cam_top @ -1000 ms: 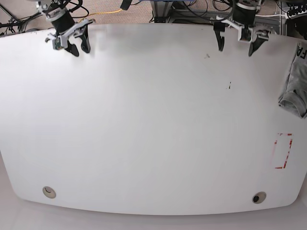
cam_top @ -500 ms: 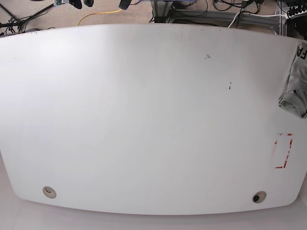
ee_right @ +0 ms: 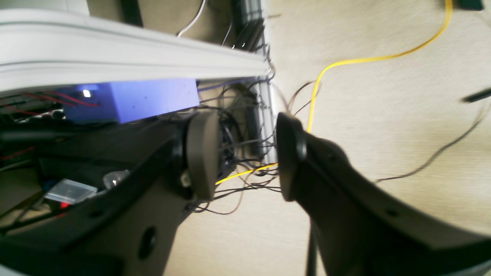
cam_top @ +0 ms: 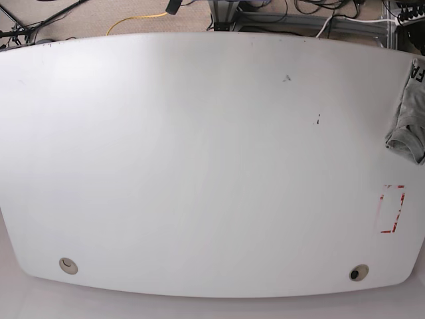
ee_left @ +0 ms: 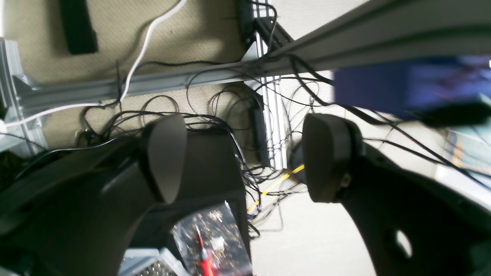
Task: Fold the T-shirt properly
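The grey T-shirt [cam_top: 410, 113] lies bunched at the right edge of the white table [cam_top: 199, 166], partly cut off by the frame, with black letters showing at its top. Neither gripper shows in the base view. In the left wrist view my left gripper [ee_left: 241, 157] is open and empty, pointing at cables and floor behind the table. In the right wrist view my right gripper [ee_right: 245, 153] is open and empty, also over the floor and cables. The T-shirt is in neither wrist view.
A red-marked rectangle [cam_top: 392, 209] sits on the table near the right edge. Two round holes [cam_top: 68, 266] [cam_top: 358, 273] are near the front edge. Cables and an aluminium frame [ee_left: 153, 80] lie behind the table. A yellow cable [ee_right: 345, 61] runs on the floor.
Both arms have drawn back off the far table edge and out of the base view. The T-shirt has not moved.
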Controlling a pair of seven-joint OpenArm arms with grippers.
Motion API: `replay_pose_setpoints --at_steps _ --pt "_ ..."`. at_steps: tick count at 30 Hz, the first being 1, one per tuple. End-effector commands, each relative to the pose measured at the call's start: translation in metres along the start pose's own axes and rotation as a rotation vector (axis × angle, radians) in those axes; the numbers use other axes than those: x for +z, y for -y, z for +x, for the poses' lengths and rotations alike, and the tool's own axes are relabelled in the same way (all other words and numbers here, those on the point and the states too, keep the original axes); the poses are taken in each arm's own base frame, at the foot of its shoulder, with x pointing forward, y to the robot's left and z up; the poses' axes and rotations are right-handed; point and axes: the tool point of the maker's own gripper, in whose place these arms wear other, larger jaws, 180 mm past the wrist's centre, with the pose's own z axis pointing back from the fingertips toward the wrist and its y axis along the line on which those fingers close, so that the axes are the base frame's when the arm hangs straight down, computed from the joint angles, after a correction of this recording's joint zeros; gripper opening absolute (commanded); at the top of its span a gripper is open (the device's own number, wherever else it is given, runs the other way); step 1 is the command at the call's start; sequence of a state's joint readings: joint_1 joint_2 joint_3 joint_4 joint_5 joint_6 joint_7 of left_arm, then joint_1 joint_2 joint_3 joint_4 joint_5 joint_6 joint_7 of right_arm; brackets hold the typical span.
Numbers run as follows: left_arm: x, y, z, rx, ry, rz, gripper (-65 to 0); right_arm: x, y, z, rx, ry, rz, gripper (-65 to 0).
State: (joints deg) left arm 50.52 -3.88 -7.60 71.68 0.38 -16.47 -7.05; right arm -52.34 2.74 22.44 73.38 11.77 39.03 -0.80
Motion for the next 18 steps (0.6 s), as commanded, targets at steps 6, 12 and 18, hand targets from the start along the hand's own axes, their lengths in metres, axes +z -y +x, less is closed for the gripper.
replay_pose_setpoints --at_steps 6,12,18 --pt "-0.043 -0.001 -0.048 0.065 -0.160 -0.016 -22.1 -0.038 0.009 -0.039 -0.020 -0.087 -0.015 -41.9" --pt "-0.086 -0.010 -0.075 0.156 -0.329 0.024 -22.2 -0.082 0.022 -0.047 0.014 -0.178 -0.090 -41.9" --pt "-0.107 -0.008 -0.062 0.184 -0.355 0.022 -22.2 -0.111 0.030 -0.030 0.007 -0.192 -0.128 -41.2"
